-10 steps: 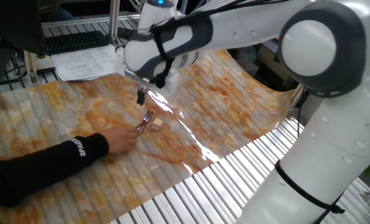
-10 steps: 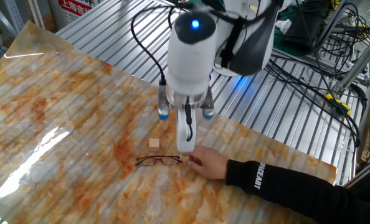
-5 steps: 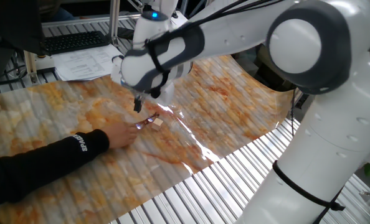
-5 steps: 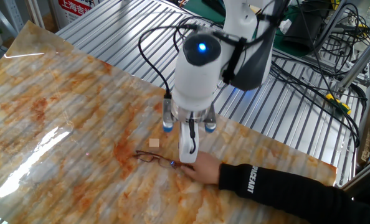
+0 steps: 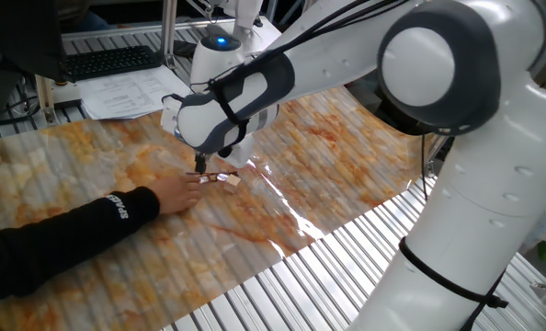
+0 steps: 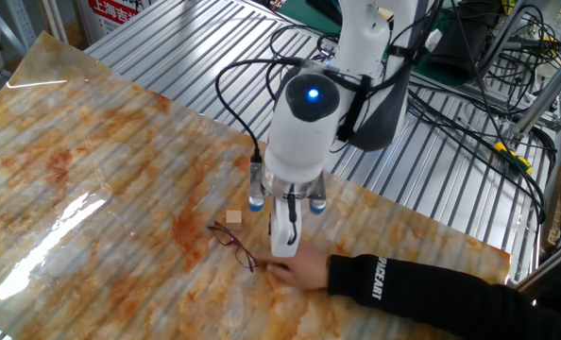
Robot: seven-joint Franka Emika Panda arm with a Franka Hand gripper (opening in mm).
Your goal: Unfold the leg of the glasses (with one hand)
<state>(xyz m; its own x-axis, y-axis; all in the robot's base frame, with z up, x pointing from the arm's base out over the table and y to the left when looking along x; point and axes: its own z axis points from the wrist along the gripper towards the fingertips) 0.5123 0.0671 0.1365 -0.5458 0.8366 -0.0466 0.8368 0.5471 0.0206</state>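
The glasses [image 6: 231, 242] are thin, dark and wire-framed, and lie slantwise on the marbled cloth, just left of my gripper [image 6: 282, 247]. In the one fixed view the glasses [image 5: 216, 176] show only as a small dark shape below my gripper [image 5: 199, 167]. The gripper points straight down with its fingers together, tips close to the cloth beside the glasses' near end. I cannot make out the leg apart from the frame. A person's hand [image 6: 297, 272] in a black sleeve rests on the cloth, touching the glasses' near end under my gripper.
A small tan wooden cube [image 6: 233, 216] lies just beyond the glasses; it also shows in the one fixed view [image 5: 232, 181]. The black sleeve [image 5: 62, 234] stretches across the cloth. Papers and a keyboard [image 5: 108, 61] lie at the back. Bare metal slats [image 6: 422, 179] border the cloth.
My gripper has come down and toward the hand. The glasses have swung from lying level to lying slantwise. The person's hand has reached slightly further in along the cloth.
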